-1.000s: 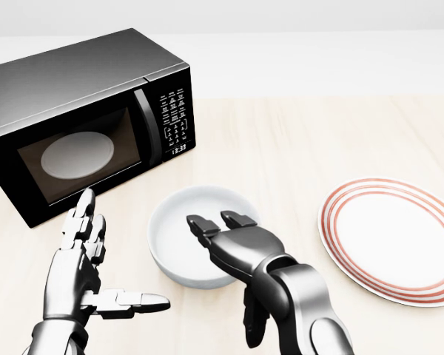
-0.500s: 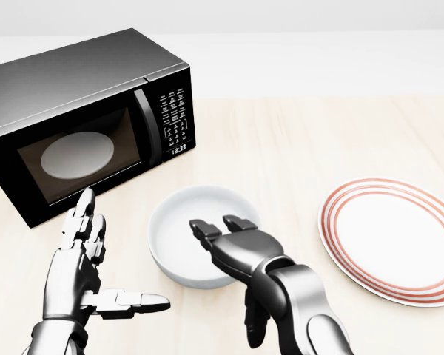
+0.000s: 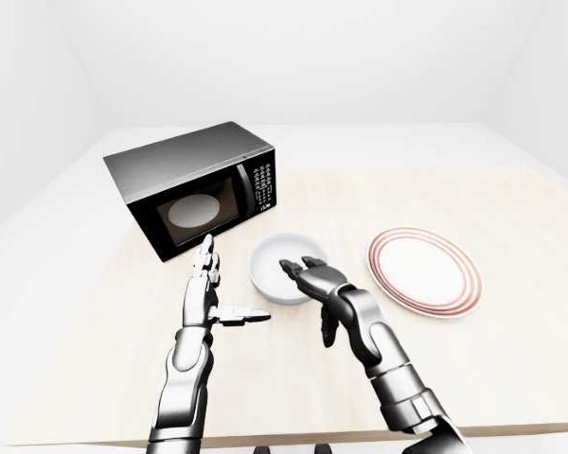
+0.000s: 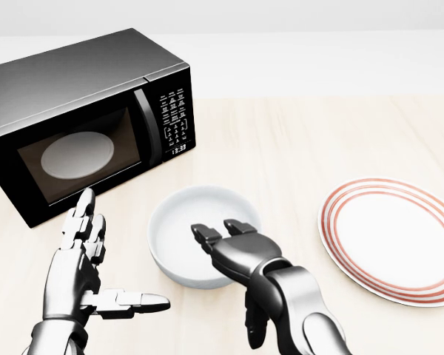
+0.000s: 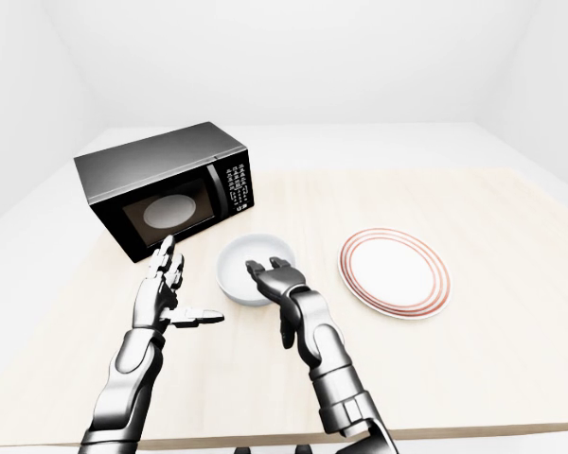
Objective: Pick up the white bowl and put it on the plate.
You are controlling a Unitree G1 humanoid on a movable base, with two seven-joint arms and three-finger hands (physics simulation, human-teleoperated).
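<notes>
The white bowl (image 4: 196, 233) sits on the wooden table just below the microwave in the head view. My right hand (image 4: 226, 240) hovers over the bowl's lower right rim, fingers spread and curled a little over the inside, thumb hanging down outside; it is open and not closed on the rim. My left hand (image 4: 96, 266) stands open to the left of the bowl, palm flat, thumb pointing right toward it, apart from it. The white plate with red rings (image 4: 392, 238) lies to the right, bare.
A black microwave (image 4: 81, 122) stands at the upper left of the head view, door shut, its white turntable showing through the glass. The light wooden table (image 4: 296, 140) stretches to the right and up; its near edge shows in the left-eye view (image 3: 293, 437).
My right hand has slid slightly down and to the right along the bowl's rim. Bowl, plate and left hand have stayed still.
</notes>
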